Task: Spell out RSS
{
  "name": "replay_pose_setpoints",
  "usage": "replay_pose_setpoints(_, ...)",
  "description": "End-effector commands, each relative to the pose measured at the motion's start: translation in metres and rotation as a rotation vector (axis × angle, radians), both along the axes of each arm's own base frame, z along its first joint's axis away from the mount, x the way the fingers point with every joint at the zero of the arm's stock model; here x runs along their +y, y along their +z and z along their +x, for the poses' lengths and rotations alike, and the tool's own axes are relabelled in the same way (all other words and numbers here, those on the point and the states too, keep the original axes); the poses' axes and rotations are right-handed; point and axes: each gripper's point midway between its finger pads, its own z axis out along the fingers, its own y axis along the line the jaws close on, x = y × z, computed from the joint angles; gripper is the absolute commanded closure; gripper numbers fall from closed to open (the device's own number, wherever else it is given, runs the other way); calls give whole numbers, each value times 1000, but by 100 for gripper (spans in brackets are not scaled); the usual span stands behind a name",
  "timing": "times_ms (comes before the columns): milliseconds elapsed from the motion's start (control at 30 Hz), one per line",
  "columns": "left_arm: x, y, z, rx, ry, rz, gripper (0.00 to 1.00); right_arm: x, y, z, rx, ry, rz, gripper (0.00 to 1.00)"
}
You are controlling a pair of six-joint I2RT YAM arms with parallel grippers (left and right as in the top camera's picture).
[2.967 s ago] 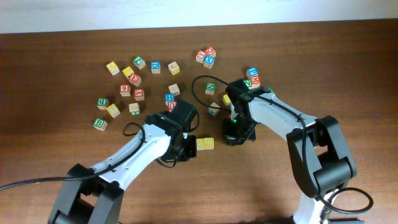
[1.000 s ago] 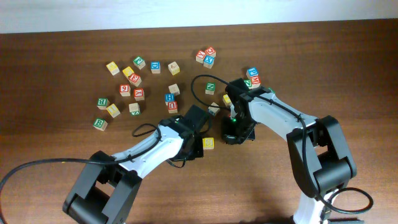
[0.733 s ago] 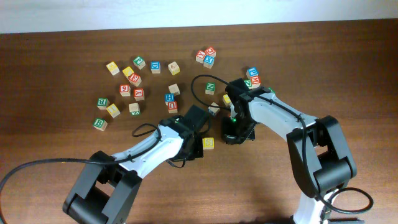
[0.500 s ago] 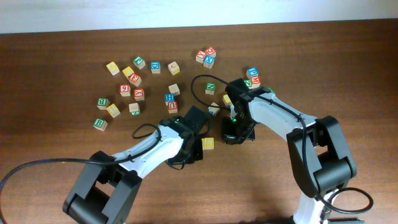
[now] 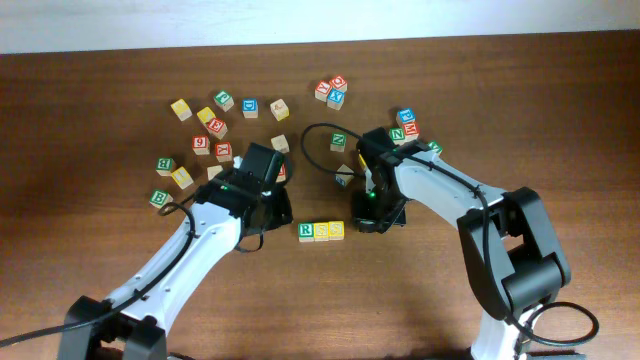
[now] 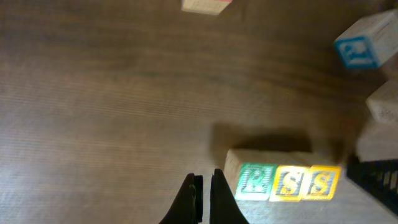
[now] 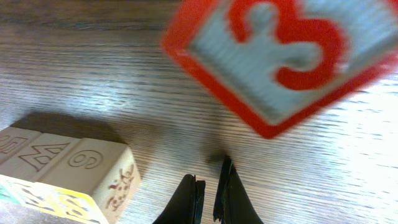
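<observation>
The word looks spelled. On the table (image 5: 450, 300) the R cube (image 5: 306, 231) sits leftmost, the first S cube (image 5: 321, 231) touches it, and the second S cube (image 5: 336, 229) touches that one. All three lie in one straight row with their letters facing up. My left wrist camera confirms it: a green R (image 6: 255, 180), then a yellow S (image 6: 289, 182), then another yellow S (image 6: 320, 182), side by side with no gaps.

My left gripper (image 5: 278, 208) hangs just beside the row, with the R cube at its 3 o'clock. Its fingers are pressed together and hold nothing. My right gripper (image 5: 366, 222) is at 3 o'clock of the second S cube, near it but apart. It too is closed tight and empty. Through the right wrist camera the row's plain side faces (image 7: 68, 168) lie at my 9 o'clock, and a red 3 cube (image 7: 280, 56) fills the view toward 1 o'clock.

The loose cubes (image 5: 225, 151) are scattered from 10 to 1 o'clock of the row, well apart from it.

I judge the placing step done. What remains is pressing the row together from both ends, so each arm should close in on its end of the row. The left goes toward 4 o'clock and the right toward 9 o'clock, never sweeping sideways across the cubes. A brush from either closed fingertip could knock the end letters out of line.
</observation>
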Motion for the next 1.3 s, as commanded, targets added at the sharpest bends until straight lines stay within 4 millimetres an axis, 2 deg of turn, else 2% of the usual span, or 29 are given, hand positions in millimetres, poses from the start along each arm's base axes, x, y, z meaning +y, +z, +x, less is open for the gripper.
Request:
replay_pose_setpoints(0,-2,-11,9,-6,-22,15,100,3,-7,0,0,8,-19,95)
replay_pose_setpoints(133,-3,-29,11,27,-23,28,100,3,-7,0,1,8,-19,95)
replay_pose_setpoints(267,2,-49,0,107,-22,63,100,3,-7,0,-1,8,-17,95)
replay_pose_setpoints(367,-1,-53,-3,126,-29,52,100,5,-7,4,-13,-8,-11,95)
replay_pose_setpoints(500,-18,-54,-9,162,-86,-37,100,6,-7,4,-8,-19,-10,95)
replay_pose_setpoints(767,-24,-76,-21,252,-99,-64,100,19,-7,-3,-12,2,-13,95)
replay_pose_setpoints(1000,-32,-76,-23,258,-130,-91,100,24,-6,-2,-15,2,8,95)
replay_pose_setpoints(1267,-39,-76,-24,247,-150,-95,100,41,-5,-6,-28,37,39,95)
